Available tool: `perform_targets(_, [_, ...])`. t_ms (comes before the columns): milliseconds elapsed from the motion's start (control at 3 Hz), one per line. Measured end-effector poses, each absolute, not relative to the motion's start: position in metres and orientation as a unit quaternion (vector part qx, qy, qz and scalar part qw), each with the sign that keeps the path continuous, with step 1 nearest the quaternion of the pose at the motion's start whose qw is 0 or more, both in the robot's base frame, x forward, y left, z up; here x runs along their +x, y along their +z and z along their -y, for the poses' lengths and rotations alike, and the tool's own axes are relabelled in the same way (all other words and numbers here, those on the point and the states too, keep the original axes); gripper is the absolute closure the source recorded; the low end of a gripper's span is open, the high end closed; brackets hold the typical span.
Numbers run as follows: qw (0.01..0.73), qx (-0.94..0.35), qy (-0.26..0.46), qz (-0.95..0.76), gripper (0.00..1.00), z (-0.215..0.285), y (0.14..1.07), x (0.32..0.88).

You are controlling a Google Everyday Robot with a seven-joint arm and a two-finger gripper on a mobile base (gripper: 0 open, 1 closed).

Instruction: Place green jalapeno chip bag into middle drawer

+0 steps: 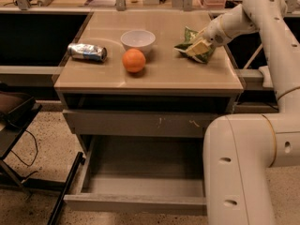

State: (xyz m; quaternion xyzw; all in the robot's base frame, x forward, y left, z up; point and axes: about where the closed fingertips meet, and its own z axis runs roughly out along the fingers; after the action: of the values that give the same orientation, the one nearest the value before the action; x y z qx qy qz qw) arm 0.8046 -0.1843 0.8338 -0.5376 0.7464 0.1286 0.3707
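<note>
The green jalapeno chip bag (pixel 192 45) is at the right rear of the tan cabinet top, tilted, with its right end raised off the surface. My gripper (pixel 202 43) reaches in from the right and is closing on the bag's right side. The middle drawer (pixel 136 203) is pulled out low at the front of the cabinet, and its smooth grey inside holds nothing. My white arm crosses in front of the drawer's right end and hides it.
A white bowl (pixel 138 40), an orange (pixel 134 60) and a crushed silver-blue can (pixel 87 52) sit on the cabinet top (pixel 154 76) left of the bag. A shut drawer front with pale scratches (pixel 140 123) lies above the open drawer. A dark chair (pixel 14 111) stands at the left.
</note>
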Motion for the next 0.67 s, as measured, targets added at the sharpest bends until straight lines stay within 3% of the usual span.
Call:
perform_targets(333, [0.371, -0.538, 0.129, -0.746, 0.89, 0.1843, 0.8338, 0.8046])
perform_targets(667, [0.372, -0.539, 0.126, -0.745, 1.00, 0.1896, 0.8417, 0.7988])
